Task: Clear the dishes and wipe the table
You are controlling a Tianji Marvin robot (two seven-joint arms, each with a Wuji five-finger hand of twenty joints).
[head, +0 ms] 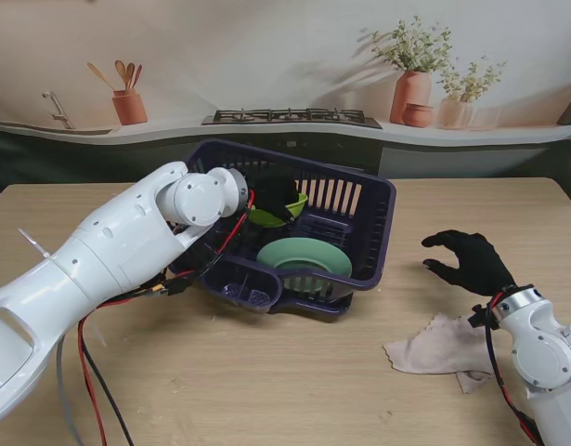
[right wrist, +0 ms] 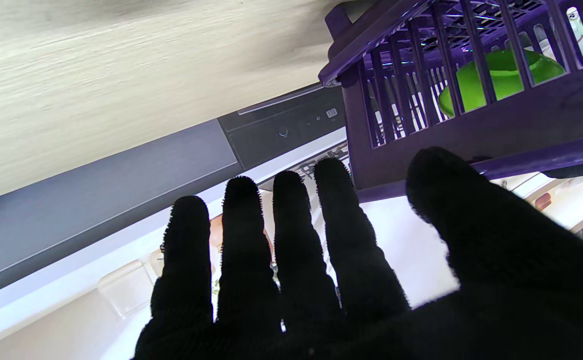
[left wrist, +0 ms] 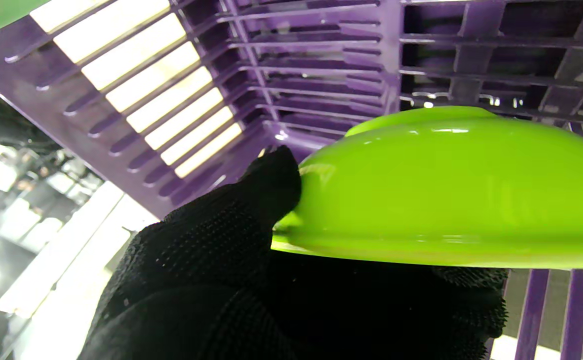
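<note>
A purple dish rack (head: 370,243) stands mid-table. Inside it, my black-gloved left hand (head: 283,200) is shut on a lime green bowl (head: 266,218), held just over the rack floor. In the left wrist view the bowl (left wrist: 446,190) sits at the right of the picture with my glove fingers (left wrist: 271,185) pinching its rim against the rack's slats (left wrist: 171,100). A pale green plate (head: 305,255) lies in the rack nearer to me. My right hand (head: 473,263) hovers open to the right of the rack, fingers (right wrist: 291,225) spread. A beige cloth (head: 438,348) lies crumpled on the table near my right wrist.
Red and black cables (head: 95,358) hang off my left arm over the table's near left. Past the table's far edge runs a counter with a stove (head: 292,117), a utensil pot (head: 129,104) and potted plants (head: 415,79). The rack's corner (right wrist: 366,100) is near my right fingertips.
</note>
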